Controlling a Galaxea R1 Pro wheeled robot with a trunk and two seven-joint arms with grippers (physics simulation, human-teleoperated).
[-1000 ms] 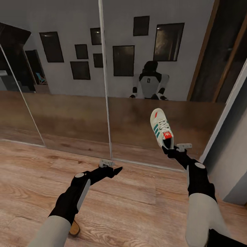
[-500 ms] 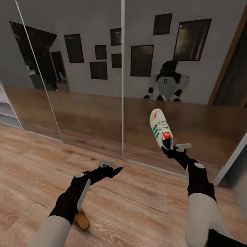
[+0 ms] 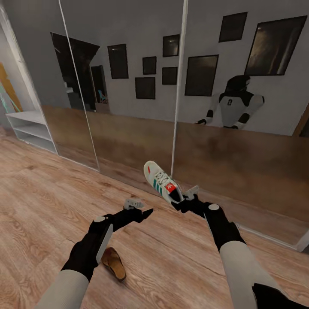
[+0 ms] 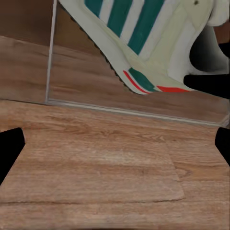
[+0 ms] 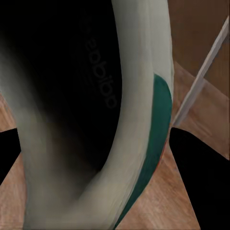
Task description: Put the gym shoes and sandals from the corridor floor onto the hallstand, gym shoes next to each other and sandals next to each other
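Closest to us, one brown sandal (image 3: pixel 113 263) lies flat on the corridor floor (image 3: pixel 38 206), just beside our left forearm and partly tucked under it. We have not picked it up yet.

A little farther out is our left pincer (image 3: pixel 145 213). It holds nothing. In the left wrist view its two dark fingertips (image 4: pixel 10 148) sit wide apart at the sides, with bare wood floor between them.

Next comes our right pincer (image 3: pixel 180 202). It is clamped on the heel end of one white gym shoe (image 3: pixel 161 182). The shoe is up in the air, off the floor, with its toe pointing up and away from us. We can see its green stripes and red tongue patch. In the right wrist view the shoe's dark inside and pale rim (image 5: pixel 139 96) sit right between the fingers.

Behind the shoe stands the mirrored wardrobe (image 3: pixel 128 107), close by. In its glass we see our own reflection (image 3: pixel 234 103).

Farthest off, at the far left past the mirror, is a light grey shelf unit (image 3: pixel 30 128). We think this is the hallstand. Its shelves look bare from here.

So we judge the job is just starting. One shoe is in hand but not on the rack. One sandal waits on the floor. The other gym shoe and the other sandal we cannot see right now.
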